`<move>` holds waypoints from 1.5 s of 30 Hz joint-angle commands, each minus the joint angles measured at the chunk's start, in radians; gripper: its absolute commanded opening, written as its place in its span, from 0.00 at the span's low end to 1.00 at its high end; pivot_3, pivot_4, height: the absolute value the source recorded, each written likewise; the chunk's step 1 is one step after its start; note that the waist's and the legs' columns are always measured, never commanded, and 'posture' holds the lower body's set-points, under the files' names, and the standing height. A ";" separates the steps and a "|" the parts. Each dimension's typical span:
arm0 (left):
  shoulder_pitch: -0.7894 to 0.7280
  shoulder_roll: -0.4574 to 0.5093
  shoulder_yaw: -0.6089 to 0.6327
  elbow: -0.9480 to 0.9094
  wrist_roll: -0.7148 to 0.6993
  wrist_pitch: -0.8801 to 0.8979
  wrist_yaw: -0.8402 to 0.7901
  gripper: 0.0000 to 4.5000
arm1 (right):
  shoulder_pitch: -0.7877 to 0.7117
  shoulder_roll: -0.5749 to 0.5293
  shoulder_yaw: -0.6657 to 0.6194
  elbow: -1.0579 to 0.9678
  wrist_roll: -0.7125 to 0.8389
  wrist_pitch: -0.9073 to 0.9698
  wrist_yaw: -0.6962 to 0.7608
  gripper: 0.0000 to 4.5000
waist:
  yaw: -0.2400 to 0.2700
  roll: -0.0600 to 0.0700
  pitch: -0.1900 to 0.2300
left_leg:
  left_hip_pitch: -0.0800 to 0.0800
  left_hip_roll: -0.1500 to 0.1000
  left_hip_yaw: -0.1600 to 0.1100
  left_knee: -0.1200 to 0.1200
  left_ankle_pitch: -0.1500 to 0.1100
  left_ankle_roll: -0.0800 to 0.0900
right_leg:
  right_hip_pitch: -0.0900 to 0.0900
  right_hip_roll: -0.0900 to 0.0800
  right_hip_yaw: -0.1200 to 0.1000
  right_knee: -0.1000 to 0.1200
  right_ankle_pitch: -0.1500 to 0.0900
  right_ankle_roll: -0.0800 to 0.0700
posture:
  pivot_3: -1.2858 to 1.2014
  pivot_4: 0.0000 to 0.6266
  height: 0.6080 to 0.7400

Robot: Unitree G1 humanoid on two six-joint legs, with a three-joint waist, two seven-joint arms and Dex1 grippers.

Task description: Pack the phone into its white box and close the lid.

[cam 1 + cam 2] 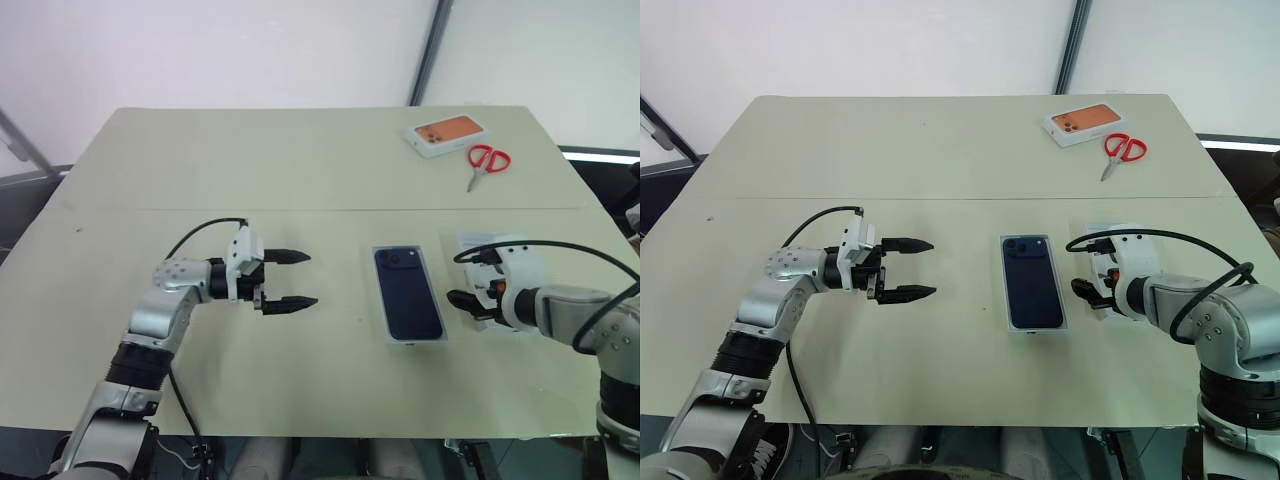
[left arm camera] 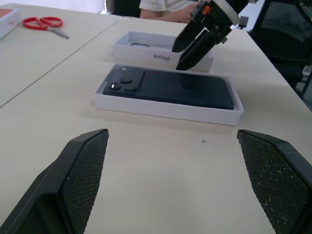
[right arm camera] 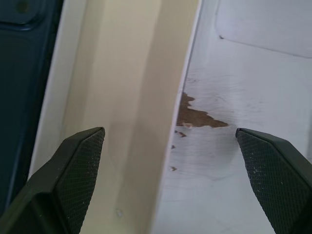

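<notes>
**Phone seated in its tray; lid waits under the right pincer**

The left pincer (image 1: 290, 279) hangs just above the desk (image 1: 300, 170) with its two black, cross-hatched fingers spread wide and nothing between them, aimed sideways toward the phone. The right pincer (image 2: 187, 46) points steeply down, its jaws also wide and empty, tips poised over the near edge of the lid (image 2: 146, 51). That pose looks like the start of a grasp on the lid's long wall, though no contact is certain.

The phone (image 1: 407, 291) lies flat, back up, inside the white box (image 2: 161, 108): a slim dark blue slab with rounded corners and a raised square camera cluster at the end farther from the robot. The box is a shallow white cardboard tray whose walls frame the phone closely, so the first part of the task looks done.

Just beside the box, on the robot's right and parallel to it, the lid rests hollow side up, like a second shallow tray; its side wall bears grey lettering. Its inner face is matte white, with a torn brown patch. It would probably need turning over before it covers the box.

Well apart, at the far right of the desk, sit a white box with an orange phone print (image 1: 446, 134) and red-handled scissors (image 1: 486, 162).
</notes>
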 commanded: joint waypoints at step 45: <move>0.006 -0.073 0.082 -0.054 -0.045 0.058 0.256 1.00 | -0.003 0.470 -0.023 0.155 1.216 -0.391 -0.292 0.00 | -0.045 0.003 0.001 | -0.001 0.004 0.007 -0.008 0.003 -0.003 | -0.009 0.003 0.008 0.004 0.001 -0.001 | 0.52 0.24 1.00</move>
